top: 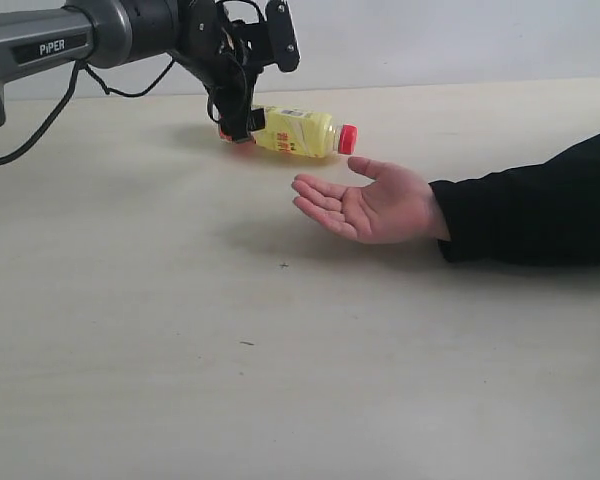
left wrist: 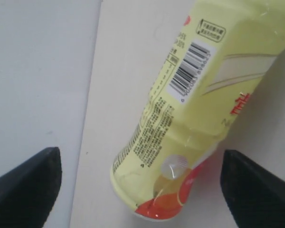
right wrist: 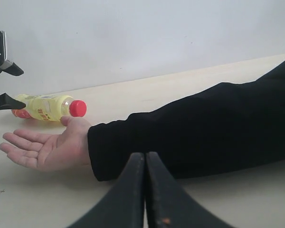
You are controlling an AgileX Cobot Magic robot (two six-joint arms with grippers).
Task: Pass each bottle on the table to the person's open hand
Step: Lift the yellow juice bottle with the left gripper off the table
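Note:
A yellow bottle with a red cap lies on its side on the table, cap pointing toward the person's open hand. The hand rests palm up just in front of the cap. My left gripper hangs over the bottle's base end, open. In the left wrist view the bottle sits between the two black fingers of the left gripper, with a gap on each side. My right gripper is shut and empty, raised by the person's black sleeve. The right wrist view also shows the bottle and the hand.
The person's forearm in a black sleeve lies across the right side of the table. A pale wall stands behind the table's far edge. A few tiny dark specks mark the surface.

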